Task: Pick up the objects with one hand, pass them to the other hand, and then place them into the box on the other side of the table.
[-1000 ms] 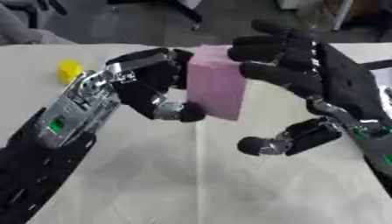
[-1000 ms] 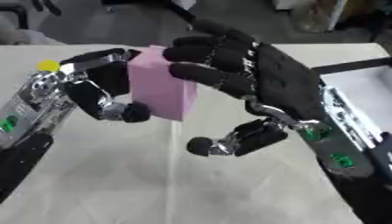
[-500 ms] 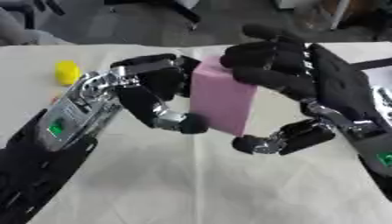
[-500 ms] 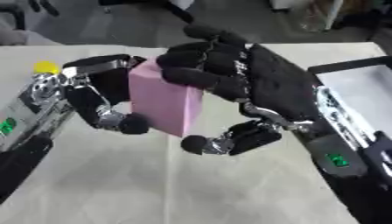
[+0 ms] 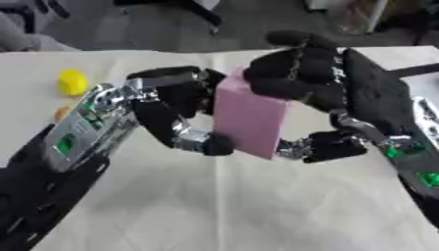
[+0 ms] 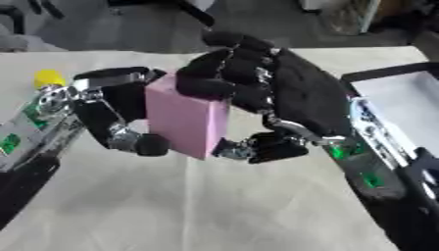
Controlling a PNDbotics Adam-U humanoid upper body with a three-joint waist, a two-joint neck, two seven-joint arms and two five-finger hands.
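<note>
Pink block [image 5: 249, 117] up off the table [image 5: 223, 206], mid-scene, gripped from both sides. My left hand [image 5: 171, 110] curls round its left face, thumb under the near edge. My right hand [image 6: 257, 88] wraps fingers over the top and right side, thumb at the lower right corner. White box [image 6: 399, 100] far right. Yellow object [image 5: 73, 81] far left on the table.

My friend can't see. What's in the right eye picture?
Two black robot hands, the left hand and right hand, both grip a pink rectangular block above a pale table. A small yellow object lies far left.
</note>
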